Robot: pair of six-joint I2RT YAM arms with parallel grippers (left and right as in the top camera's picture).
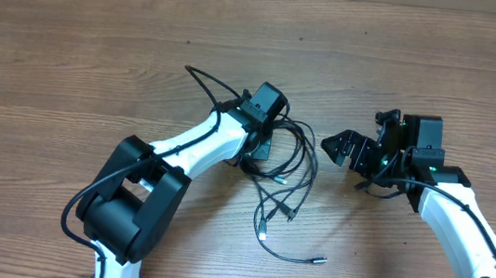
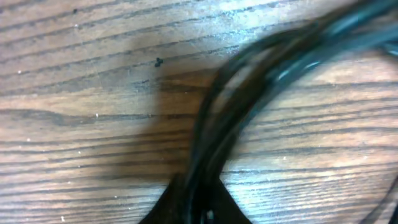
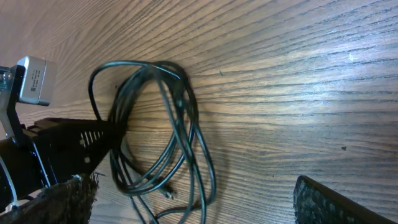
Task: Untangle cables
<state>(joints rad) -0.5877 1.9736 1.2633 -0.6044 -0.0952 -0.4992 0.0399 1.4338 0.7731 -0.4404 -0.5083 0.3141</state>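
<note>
The cables are thin black cords bunched in loops at the middle of the wooden table, with silvery plug ends trailing toward the front. My left gripper is down on the bunch's left side. In the left wrist view its jaws are shut on a blurred bundle of cables that arcs up and to the right. My right gripper hovers just right of the bunch, open and holding nothing. The right wrist view shows the cable loops ahead of its spread fingers, with the gripper apart from them.
The left arm's black gripper body holds the left side of the loops in the right wrist view. A loose plug end lies near the table's front. Bare wood spreads to the left and back.
</note>
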